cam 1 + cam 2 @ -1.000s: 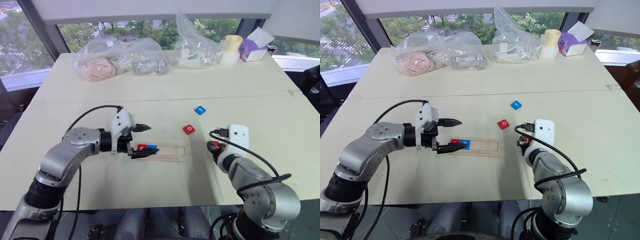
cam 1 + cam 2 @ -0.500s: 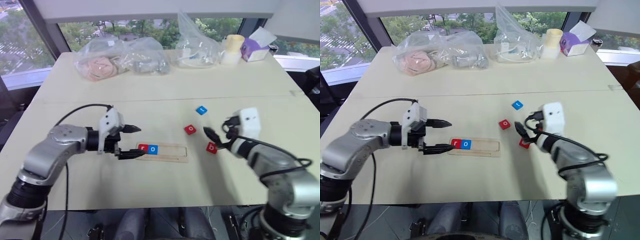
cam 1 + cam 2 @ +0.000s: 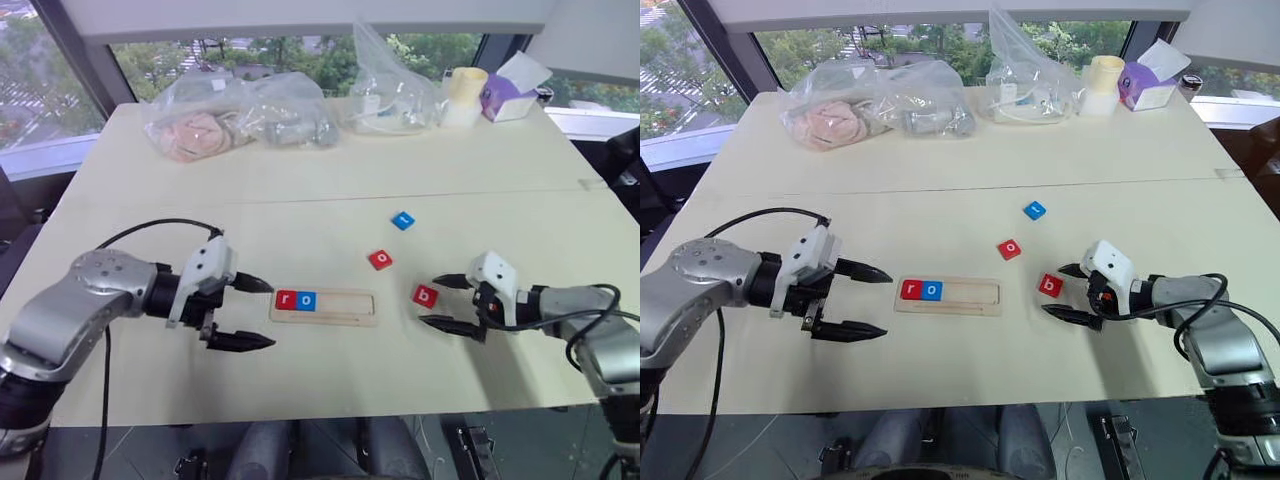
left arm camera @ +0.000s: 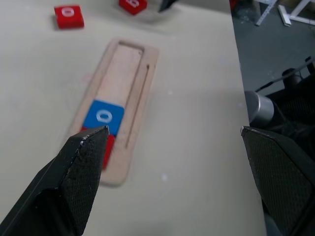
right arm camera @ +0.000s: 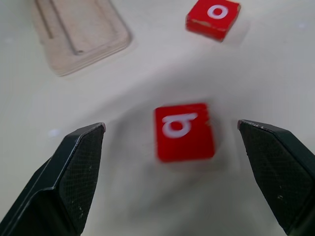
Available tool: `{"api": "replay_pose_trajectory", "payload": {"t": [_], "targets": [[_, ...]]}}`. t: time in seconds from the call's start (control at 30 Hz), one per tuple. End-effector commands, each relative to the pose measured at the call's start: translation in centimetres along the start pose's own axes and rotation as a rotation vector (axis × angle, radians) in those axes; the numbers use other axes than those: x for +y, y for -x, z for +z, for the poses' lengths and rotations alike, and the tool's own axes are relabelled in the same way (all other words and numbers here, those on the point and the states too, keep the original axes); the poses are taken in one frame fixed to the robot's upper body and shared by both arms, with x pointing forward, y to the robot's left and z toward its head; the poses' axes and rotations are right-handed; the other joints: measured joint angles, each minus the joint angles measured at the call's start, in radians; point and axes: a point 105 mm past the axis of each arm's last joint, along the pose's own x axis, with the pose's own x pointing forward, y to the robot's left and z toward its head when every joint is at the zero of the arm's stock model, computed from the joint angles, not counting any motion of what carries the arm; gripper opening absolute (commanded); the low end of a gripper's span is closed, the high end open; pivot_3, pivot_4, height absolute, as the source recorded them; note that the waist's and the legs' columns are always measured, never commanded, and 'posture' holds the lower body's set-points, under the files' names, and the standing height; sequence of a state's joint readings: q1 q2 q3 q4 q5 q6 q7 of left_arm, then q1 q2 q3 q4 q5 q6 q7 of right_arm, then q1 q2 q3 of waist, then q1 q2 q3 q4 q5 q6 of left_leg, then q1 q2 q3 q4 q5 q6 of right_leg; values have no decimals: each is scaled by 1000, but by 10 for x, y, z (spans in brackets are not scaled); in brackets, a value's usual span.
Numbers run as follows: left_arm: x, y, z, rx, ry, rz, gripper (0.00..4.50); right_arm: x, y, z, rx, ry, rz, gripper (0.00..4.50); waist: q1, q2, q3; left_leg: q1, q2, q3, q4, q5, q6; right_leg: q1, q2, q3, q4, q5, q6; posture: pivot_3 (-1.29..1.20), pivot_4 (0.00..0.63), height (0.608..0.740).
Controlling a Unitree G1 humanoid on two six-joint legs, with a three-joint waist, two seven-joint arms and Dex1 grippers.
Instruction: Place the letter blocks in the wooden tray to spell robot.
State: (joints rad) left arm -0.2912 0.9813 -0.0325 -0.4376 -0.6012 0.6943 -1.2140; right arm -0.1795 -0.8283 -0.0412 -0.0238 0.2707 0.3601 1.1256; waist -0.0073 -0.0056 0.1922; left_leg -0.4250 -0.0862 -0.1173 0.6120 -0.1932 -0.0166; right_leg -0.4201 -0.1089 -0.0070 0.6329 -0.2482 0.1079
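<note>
The wooden tray (image 3: 340, 305) lies near the table's front middle. At its left end sit a red "r" block (image 3: 287, 298) and a blue "o" block (image 3: 306, 299). A red "b" block (image 3: 425, 295) lies flat on the table to the right of the tray. It is just ahead of my open right gripper (image 3: 1053, 290) and level with the gap between its fingertips, which do not touch it. A red "o" block (image 3: 379, 259) and a blue "t" block (image 3: 402, 220) lie farther back. My left gripper (image 3: 268, 315) is open and empty, left of the tray.
Clear plastic bags (image 3: 240, 115) with contents, a cream roll (image 3: 462, 97) and a purple tissue box (image 3: 510, 92) line the table's far edge. A seam (image 3: 330, 196) crosses the table behind the blocks. The front edge is some way in front of both grippers.
My right gripper opened and let the red "b" block drop onto the table, then swung out right and turned level. My left gripper drew back left, away from the tray.
</note>
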Motion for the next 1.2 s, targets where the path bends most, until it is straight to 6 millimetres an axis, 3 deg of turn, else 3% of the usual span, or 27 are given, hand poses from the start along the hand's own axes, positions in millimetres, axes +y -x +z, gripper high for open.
{"api": "replay_pose_trajectory", "payload": {"t": [0.03,0.1,0.27,0.43,0.53,0.6,0.67,0.77,0.97,1.2], "targets": [[1,8,1,23,-40,55,4500,-7,-2,-5,26,51,-13,4208,0,0,0,0,0,0,0,0,0,0,-1,0,0,0,0,0,150,740],[0,8,-3,36,-41,63,4500,-7,-2,-8,43,51,-6,3637,-2,0,0,0,-1,1,-1,0,0,0,-2,0,0,0,0,0,150,740],[1,9,-3,30,-41,81,4500,-7,1,-7,42,53,-31,1143,-1,0,0,0,-1,0,-1,0,0,0,-3,0,-1,0,0,0,150,740],[5,11,-3,24,-36,100,4500,-5,-4,19,-28,98,-50,1150,-2,0,0,0,-1,0,0,0,0,0,-3,1,-1,0,1,0,150,740],[12,17,-8,49,-22,127,4500,22,-21,68,-123,162,67,1150,-10,0,0,0,-1,1,-1,0,0,-2,-3,2,0,1,1,0,150,740],[16,20,-16,94,-32,139,4500,35,-33,79,-101,195,110,1150,-14,0,0,0,0,2,-1,0,0,-4,-2,3,1,1,1,0,150,740],[19,22,-26,141,-55,151,4500,35,-50,87,-100,189,83,1150,-7,-1,0,0,2,2,-1,0,0,-4,0,3,1,1,0,0,150,740],[20,21,-27,132,-57,152,4500,53,-71,104,-132,202,149,1150,0,-1,0,-1,2,2,-1,0,0,-4,2,2,0,1,-1,0,150,740],[14,16,-29,118,-55,151,4500,76,-93,109,-117,238,233,1150,-2,-1,0,-2,-1,2,-1,0,0,-4,0,3,-1,2,1,0,150,740],[11,11,-27,95,-52,165,4500,80,-100,104,-104,253,265,1150,-5,-1,0,-1,0,1,0,0,0,-4,1,3,0,3,1,0,150,740]]}}
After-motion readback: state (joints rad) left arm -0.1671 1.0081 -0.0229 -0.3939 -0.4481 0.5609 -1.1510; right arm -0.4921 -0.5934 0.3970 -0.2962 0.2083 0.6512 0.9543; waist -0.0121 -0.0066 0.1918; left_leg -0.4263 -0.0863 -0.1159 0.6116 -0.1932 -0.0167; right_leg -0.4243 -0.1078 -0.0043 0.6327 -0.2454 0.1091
